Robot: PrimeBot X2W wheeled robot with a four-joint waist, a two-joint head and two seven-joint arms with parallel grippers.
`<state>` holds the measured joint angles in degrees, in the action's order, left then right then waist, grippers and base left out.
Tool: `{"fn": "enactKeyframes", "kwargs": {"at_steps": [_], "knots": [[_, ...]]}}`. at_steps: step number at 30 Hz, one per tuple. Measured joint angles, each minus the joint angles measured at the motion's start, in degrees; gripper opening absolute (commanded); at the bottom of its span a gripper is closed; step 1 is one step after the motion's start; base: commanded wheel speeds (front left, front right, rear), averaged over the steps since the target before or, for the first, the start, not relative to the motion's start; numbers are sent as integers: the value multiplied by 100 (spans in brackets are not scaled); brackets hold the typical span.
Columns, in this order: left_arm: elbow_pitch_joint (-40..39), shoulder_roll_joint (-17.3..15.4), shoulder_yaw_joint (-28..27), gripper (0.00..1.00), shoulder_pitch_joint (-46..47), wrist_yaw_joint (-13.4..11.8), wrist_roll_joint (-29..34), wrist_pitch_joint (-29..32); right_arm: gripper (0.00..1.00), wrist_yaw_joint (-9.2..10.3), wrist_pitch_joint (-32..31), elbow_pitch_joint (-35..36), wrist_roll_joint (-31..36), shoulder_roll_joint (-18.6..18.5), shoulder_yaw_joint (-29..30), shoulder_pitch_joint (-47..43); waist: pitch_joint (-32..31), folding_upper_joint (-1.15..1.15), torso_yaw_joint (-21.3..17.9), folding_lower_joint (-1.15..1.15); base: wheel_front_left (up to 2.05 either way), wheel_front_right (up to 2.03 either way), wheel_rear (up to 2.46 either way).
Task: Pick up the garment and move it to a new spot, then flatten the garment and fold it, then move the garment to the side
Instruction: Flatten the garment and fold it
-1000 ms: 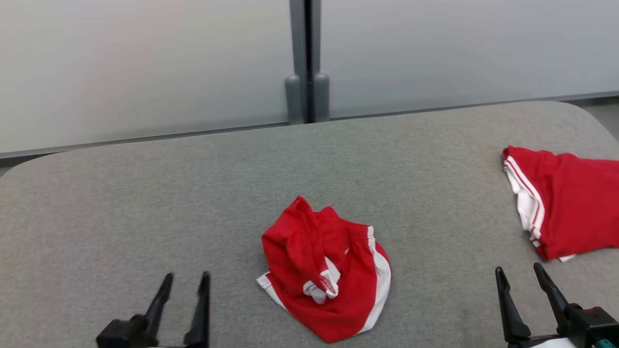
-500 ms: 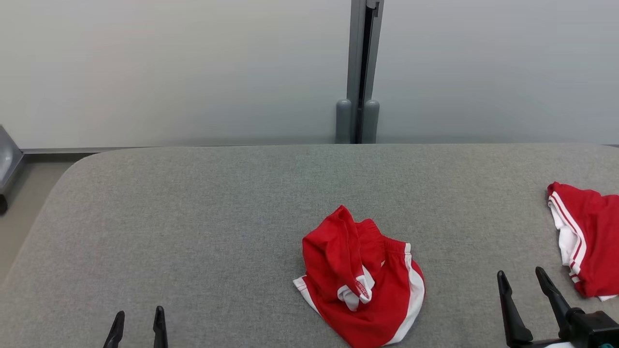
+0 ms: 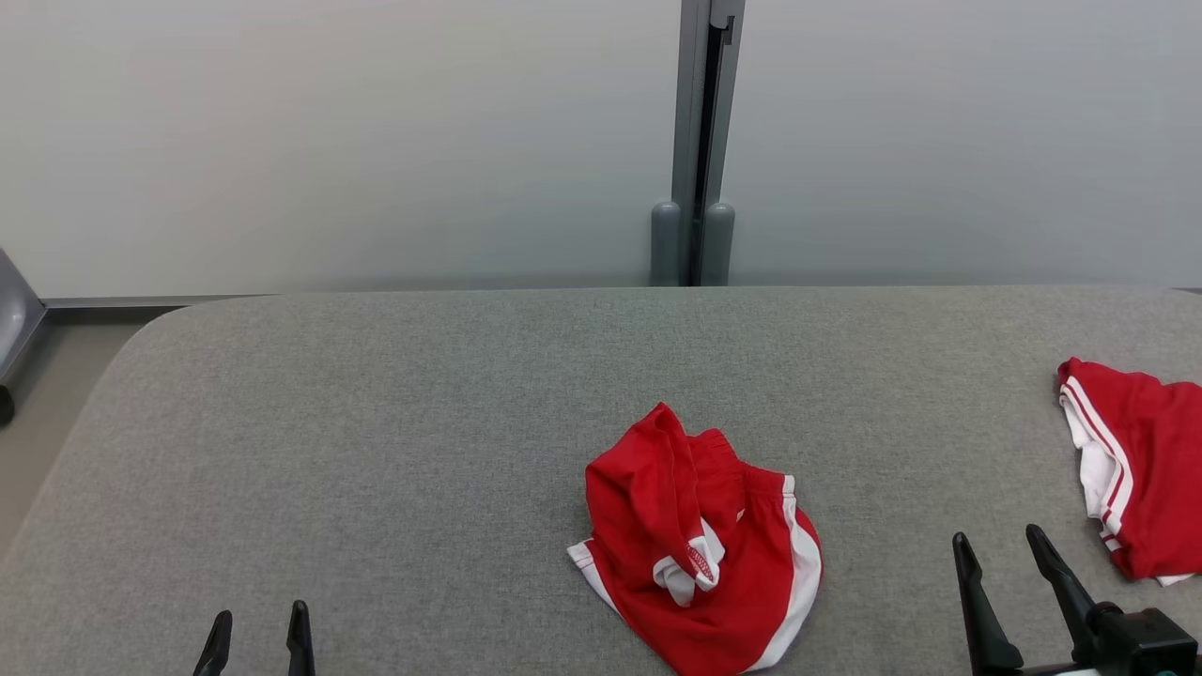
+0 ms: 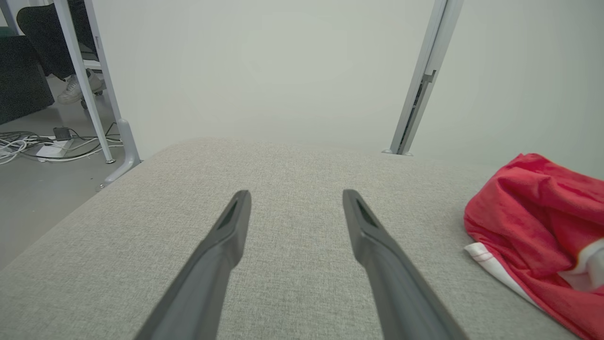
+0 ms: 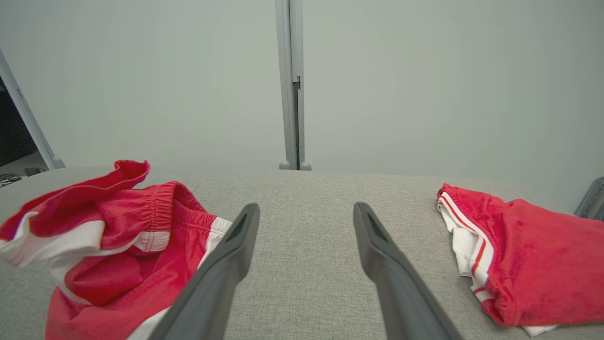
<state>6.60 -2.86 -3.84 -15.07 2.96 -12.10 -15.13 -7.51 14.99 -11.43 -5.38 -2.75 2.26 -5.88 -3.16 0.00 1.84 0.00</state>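
A crumpled red garment with white side stripes point(image 3: 700, 545) lies in a heap on the grey table point(image 3: 423, 422), near the front middle. The left wrist view has the garment point(image 4: 542, 222) at its right edge, and the right wrist view has the garment point(image 5: 113, 245) at its left. My left gripper point(image 3: 255, 620) stands open at the lower left, well apart from the heap; its fingers point(image 4: 226, 236) hold nothing. Right of the heap, my right gripper point(image 3: 995, 545) is open and empty, with its fingers point(image 5: 236, 241) above bare table.
A second red and white garment point(image 3: 1132, 460), folded, lies at the table's right edge, also the folded garment point(image 5: 514, 245) in the right wrist view. A pale partition with a grey post point(image 3: 700, 141) stands behind the table. Floor, cables and a frame leg point(image 4: 108, 118) lie past the left edge.
The head camera has turned, shifting the whole picture right and down. Both grippers stay open. The left gripper shows lower in the head view than a second ago. The garments lie as before.
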Motion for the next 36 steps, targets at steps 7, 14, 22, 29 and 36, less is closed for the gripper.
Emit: {"fn": "enactKeyframes", "kwargs": {"at_steps": [7,14,22,29,36], "knots": [[-209,-4,263,100,187,0,-4,0,100,1,0,-16,-10,1,-89,41,27,0,-162,0,0,0,0],[-393,1,1553,100,1529,250,319,-1,100,0,0,-21,12,0,-202,175,166,0,-565,0,0,0,0],[891,10,3125,100,3378,402,468,677,100,1,0,-115,-129,1,-450,291,421,0,-1282,0,0,0,0],[2074,10,3911,100,4336,413,243,1772,100,1,0,-166,-229,-2,-526,456,707,0,-1878,0,0,0,0],[3106,-101,4278,100,4844,439,198,2993,100,1,0,-200,-315,-1,-609,537,898,0,-2209,0,0,0,0]]}}
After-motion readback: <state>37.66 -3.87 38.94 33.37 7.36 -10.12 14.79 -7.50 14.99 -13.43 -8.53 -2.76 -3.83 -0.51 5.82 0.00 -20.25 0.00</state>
